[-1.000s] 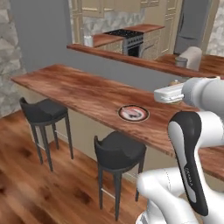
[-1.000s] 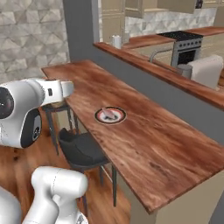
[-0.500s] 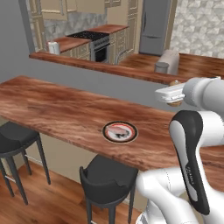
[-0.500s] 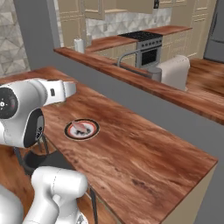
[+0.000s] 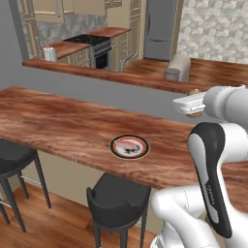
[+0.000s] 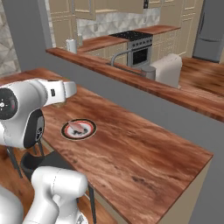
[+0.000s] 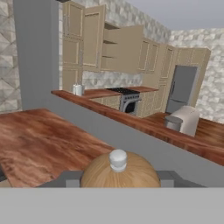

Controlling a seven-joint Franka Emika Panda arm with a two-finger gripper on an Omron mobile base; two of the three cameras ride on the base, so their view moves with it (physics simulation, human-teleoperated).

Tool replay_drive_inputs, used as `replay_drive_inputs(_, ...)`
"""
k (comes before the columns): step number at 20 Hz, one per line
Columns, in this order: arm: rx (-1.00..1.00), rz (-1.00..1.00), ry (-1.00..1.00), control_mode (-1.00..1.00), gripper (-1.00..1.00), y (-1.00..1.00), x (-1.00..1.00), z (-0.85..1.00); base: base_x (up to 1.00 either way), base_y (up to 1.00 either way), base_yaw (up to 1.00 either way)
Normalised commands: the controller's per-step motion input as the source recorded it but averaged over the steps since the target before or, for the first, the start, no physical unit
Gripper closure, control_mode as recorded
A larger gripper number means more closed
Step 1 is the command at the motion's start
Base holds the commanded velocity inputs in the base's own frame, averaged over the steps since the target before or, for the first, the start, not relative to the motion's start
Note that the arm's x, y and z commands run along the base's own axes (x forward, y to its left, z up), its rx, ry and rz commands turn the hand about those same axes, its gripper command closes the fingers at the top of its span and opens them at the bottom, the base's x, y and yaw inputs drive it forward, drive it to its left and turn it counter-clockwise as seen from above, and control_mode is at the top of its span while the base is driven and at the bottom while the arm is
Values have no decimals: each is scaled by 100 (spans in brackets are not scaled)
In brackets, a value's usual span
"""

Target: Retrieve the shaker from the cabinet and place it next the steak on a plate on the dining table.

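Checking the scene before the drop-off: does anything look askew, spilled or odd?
Nothing spilled or damaged. The steak lies on the plate, flat on the dining table. Two cabinet doors stand open. The shaker sits in the shut gripper.

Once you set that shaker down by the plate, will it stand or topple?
The shaker looks like rigid wood, so the grip shouldn't deform it. Its rounded body and small knob top suggest it may roll if tipped. The dining table looks flat and smooth, so upright placement probably holds.
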Motion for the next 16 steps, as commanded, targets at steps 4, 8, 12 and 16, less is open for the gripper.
replay_drive_inputs(4,0,0,0,100,100,0,0,0,0,1,-3)
replay_drive_inputs(8,0,0,0,100,100,0,0,0,11,0,-1)
replay_drive_inputs(12,0,5,-8,-100,100,-12,65,-21,15,0,0)
replay_drive_inputs(16,0,13,-8,-100,100,-49,100,-52,0,0,0)
